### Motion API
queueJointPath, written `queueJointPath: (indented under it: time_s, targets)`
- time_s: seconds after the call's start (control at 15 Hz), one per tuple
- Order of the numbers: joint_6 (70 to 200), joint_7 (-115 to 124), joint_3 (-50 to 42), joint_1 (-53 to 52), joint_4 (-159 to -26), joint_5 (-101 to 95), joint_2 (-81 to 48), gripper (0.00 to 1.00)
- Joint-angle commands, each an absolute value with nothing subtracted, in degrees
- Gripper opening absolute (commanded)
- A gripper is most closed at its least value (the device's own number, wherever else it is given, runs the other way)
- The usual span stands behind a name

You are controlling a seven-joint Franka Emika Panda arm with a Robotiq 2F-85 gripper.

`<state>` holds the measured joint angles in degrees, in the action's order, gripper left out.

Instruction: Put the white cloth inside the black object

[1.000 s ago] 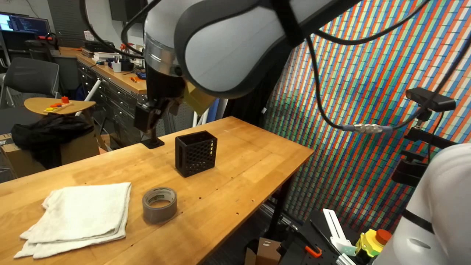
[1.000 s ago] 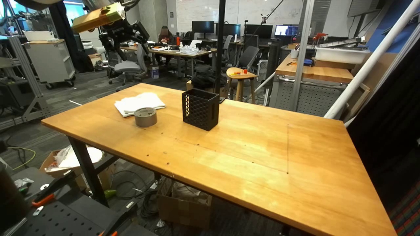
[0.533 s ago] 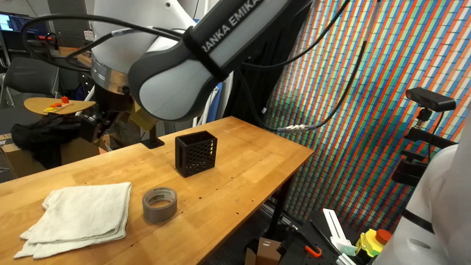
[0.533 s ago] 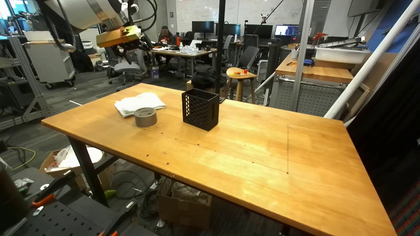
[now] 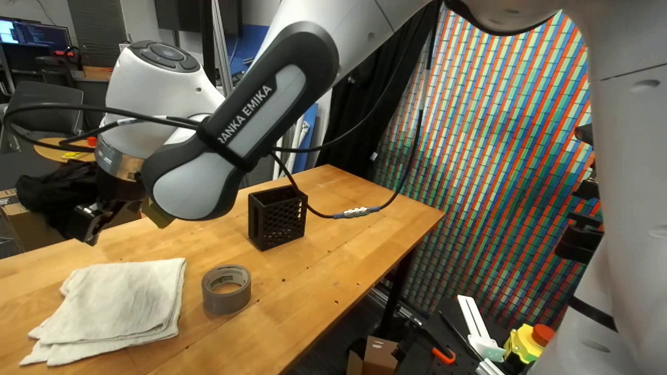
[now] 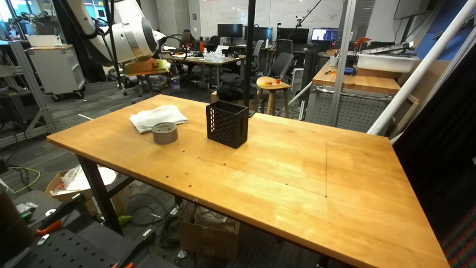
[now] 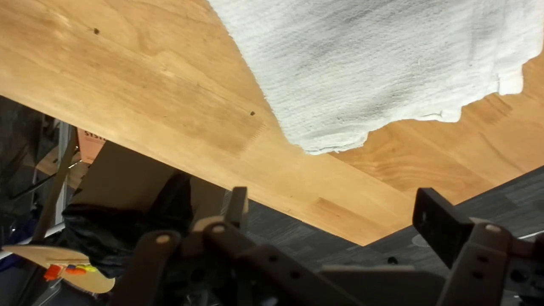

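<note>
The white cloth (image 5: 117, 307) lies folded flat on the wooden table. It also shows in an exterior view (image 6: 158, 117) and fills the upper right of the wrist view (image 7: 374, 63). The black object is an open-topped box with perforated sides (image 5: 276, 221), standing upright on the table; it shows in both exterior views (image 6: 227, 126) and is out of the wrist view. My gripper (image 7: 331, 193) is open, with nothing between its fingers. In an exterior view the gripper (image 5: 86, 226) hangs above the table's far edge, beyond the cloth and apart from it.
A grey tape roll (image 5: 226, 301) stands on the table between the cloth and the black box. A black post (image 6: 250, 56) rises at the table edge behind the box. The arm's cable (image 5: 357, 212) hangs low, crossing the box's edge in that view.
The arm has swung away from the black box's side toward the cloth's side and come lower. The cloth, box and tape roll have not moved.
</note>
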<state>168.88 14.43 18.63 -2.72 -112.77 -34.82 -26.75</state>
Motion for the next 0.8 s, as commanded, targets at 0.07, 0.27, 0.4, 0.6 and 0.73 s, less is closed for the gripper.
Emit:
queueJointPath:
  time_s: [0.07, 0.27, 0.4, 0.6, 0.73]
  targets:
    - [172.1, 12.7, 19.3, -3.1, -106.2, -34.7, -35.2, 1.0]
    - [173.4, 4.7, 16.2, -6.7, -105.9, -25.0, -37.3, 1.0]
    - [172.7, -1.0, 17.2, -6.6, -105.2, -20.0, -39.4, 1.0]
    - [171.0, -6.9, 18.6, -6.5, -103.6, -15.3, -42.3, 1.0]
    - [169.8, -9.8, 19.6, -6.1, -103.0, -13.3, -43.6, 1.0]
